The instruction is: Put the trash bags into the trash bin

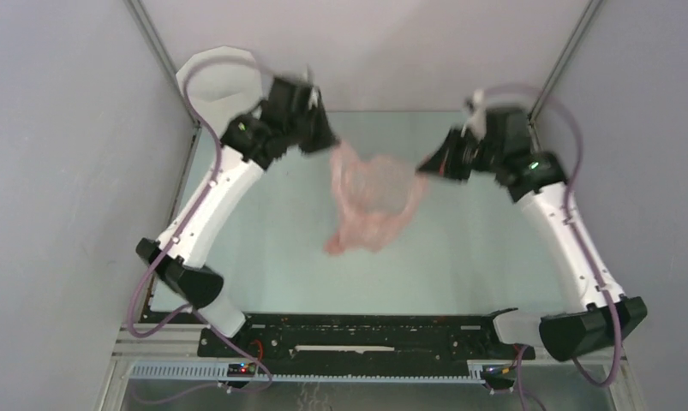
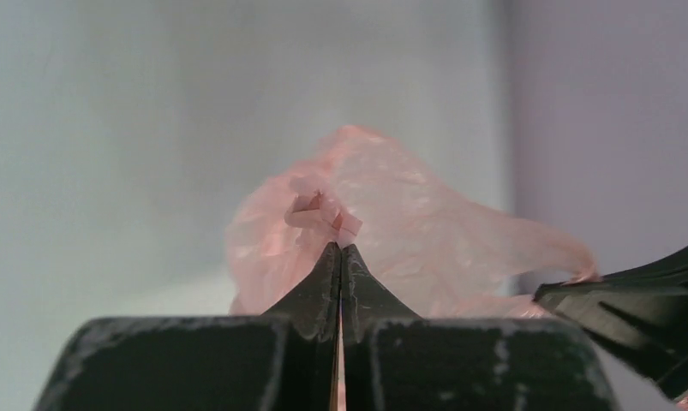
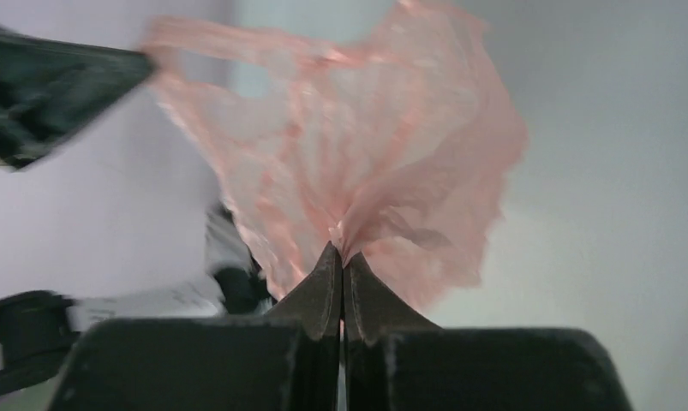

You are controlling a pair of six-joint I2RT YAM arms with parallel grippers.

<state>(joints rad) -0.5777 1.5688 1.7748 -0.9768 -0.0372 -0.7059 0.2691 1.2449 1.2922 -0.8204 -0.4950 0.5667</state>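
The pale-pink trash bag hangs in the air over the middle of the table, stretched between both grippers. My left gripper is shut on its left upper edge; in the left wrist view the pink film bunches right at the pinched tips. My right gripper is shut on the bag's right edge, and the bag fans out from its tips. The white trash bin stands at the far left corner, behind the left arm, partly covered by it.
Grey walls close in the table on the left, back and right. The black base rail runs along the near edge.
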